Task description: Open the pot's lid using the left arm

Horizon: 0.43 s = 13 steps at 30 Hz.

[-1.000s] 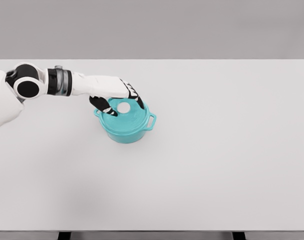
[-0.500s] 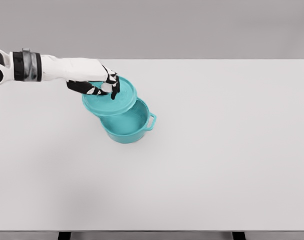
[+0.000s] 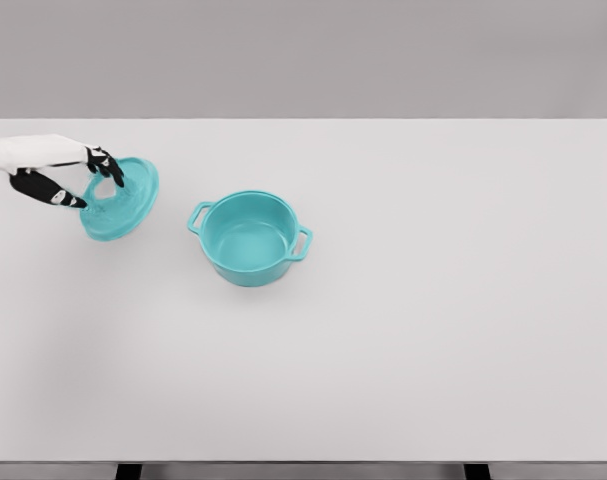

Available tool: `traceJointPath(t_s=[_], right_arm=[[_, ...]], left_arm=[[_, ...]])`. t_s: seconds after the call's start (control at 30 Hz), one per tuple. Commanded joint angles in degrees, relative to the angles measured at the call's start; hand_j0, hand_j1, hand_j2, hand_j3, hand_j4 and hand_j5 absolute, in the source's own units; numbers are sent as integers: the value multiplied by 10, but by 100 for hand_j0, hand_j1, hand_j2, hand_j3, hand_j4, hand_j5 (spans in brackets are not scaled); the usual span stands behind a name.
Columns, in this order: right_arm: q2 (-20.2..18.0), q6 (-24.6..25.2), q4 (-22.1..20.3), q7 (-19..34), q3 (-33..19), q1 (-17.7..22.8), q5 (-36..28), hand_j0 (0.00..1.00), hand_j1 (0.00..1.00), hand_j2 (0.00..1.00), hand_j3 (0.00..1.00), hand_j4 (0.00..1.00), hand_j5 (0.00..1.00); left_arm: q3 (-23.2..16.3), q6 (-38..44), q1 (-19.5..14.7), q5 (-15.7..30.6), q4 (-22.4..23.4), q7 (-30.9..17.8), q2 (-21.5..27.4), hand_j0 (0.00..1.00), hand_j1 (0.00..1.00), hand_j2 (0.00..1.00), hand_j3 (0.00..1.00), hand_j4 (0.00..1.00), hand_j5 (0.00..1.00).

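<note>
A teal pot with two side handles stands open and empty left of the table's middle. Its teal lid is tilted to the left of the pot, above the table surface and apart from the pot. My left hand reaches in from the left edge, its black-tipped fingers open around the lid's knob. Only the hand and wrist of the left arm show. The right arm is out of the picture.
The white table spreads wide to the right and front of the pot. Its back edge runs along a grey wall, and its front edge lies near the bottom of the picture.
The lid came off the pot: my left hand lifted it, then carried it left and tilted it. The pot stayed in place and now stands uncovered.
</note>
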Motion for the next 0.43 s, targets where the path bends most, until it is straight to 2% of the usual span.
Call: traceJointPath(t_s=[0.0, 0.23, 0.27, 0.3, 0.33, 0.4], right_arm=[[0, 0, -1, 0, 0, 0, 0, 100, 100, 100, 100, 100, 100], [0, 0, 0, 0, 0, 0, -1, 100, 100, 100, 100, 100, 100], [0, 0, 0, 0, 0, 0, 0, 100, 100, 100, 100, 100, 100], [0, 0, 0, 0, 0, 0, -1, 100, 100, 100, 100, 100, 100], [0, 0, 0, 0, 0, 0, 0, 100, 100, 100, 100, 100, 100], [0, 0, 0, 0, 0, 0, 0, 100, 100, 100, 100, 100, 100]], left_arm=[[14, 2, 0, 2, 10, 0, -12, 100, 100, 100, 100, 100, 100], [15, 2, 0, 4, 7, 0, -9, 100, 100, 100, 100, 100, 100], [24, 2, -1, 16, -32, 0, -6, 100, 100, 100, 100, 100, 100], [48, 2, 4, 48, -95, 5, 11, 100, 100, 100, 100, 100, 100], [61, 2, 6, 74, -150, 7, 46, 100, 100, 100, 100, 100, 100], [84, 2, 25, 100, -221, 7, 56, 100, 100, 100, 100, 100, 100]])
